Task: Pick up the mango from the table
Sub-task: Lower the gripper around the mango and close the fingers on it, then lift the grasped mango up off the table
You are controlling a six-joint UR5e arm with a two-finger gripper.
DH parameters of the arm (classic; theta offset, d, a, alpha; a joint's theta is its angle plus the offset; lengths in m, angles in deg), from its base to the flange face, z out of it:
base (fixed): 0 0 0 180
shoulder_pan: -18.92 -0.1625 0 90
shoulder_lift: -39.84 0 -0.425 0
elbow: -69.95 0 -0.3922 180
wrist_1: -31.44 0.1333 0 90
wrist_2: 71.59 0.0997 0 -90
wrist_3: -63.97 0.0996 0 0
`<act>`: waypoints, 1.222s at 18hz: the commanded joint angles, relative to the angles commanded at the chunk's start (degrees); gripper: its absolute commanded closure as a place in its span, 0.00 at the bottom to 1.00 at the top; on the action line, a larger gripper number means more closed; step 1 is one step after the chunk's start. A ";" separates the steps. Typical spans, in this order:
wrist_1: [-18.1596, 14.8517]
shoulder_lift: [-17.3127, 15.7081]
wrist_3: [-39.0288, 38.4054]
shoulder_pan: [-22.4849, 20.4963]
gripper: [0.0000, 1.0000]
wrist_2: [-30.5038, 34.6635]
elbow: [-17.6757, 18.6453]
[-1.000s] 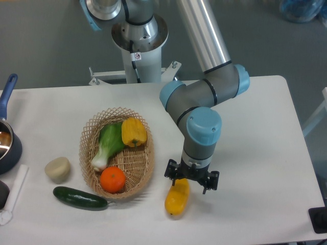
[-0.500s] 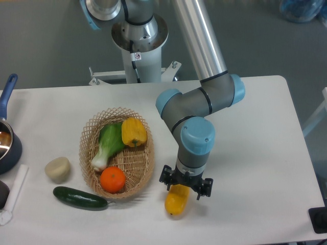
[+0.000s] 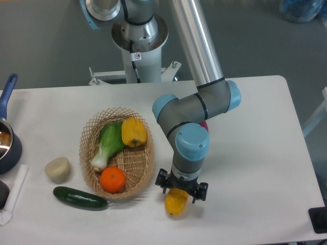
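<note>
The mango lies on the white worktop, near its front edge and just right of the wicker basket. The end effector hangs directly over the mango's far end, pointing straight down, so only the near, rounded half of the fruit shows below it. Its black fingers sit to either side of the mango's upper part, spread apart, but from here I cannot tell whether they touch the skin. The arm's grey wrist with its blue cap stands right above.

In the basket lie a yellow pepper, a leafy green vegetable and an orange. A cucumber lies in front of the basket, with a pale round lump to its left. A blue-handled pot sits at the left edge.
</note>
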 joint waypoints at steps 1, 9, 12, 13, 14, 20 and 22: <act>0.00 0.00 -0.09 0.00 0.00 0.09 0.09; 0.00 0.09 -0.09 0.00 0.47 0.35 -0.26; 0.00 -0.09 0.00 0.00 0.68 0.61 -0.79; -0.09 -0.17 0.00 0.00 0.68 0.79 -1.14; -0.09 -0.44 0.00 -0.09 0.68 0.88 -1.58; -0.09 -8.25 -0.17 -1.22 0.63 0.97 -5.80; -0.09 -11.50 -0.18 -1.93 0.63 0.79 -5.89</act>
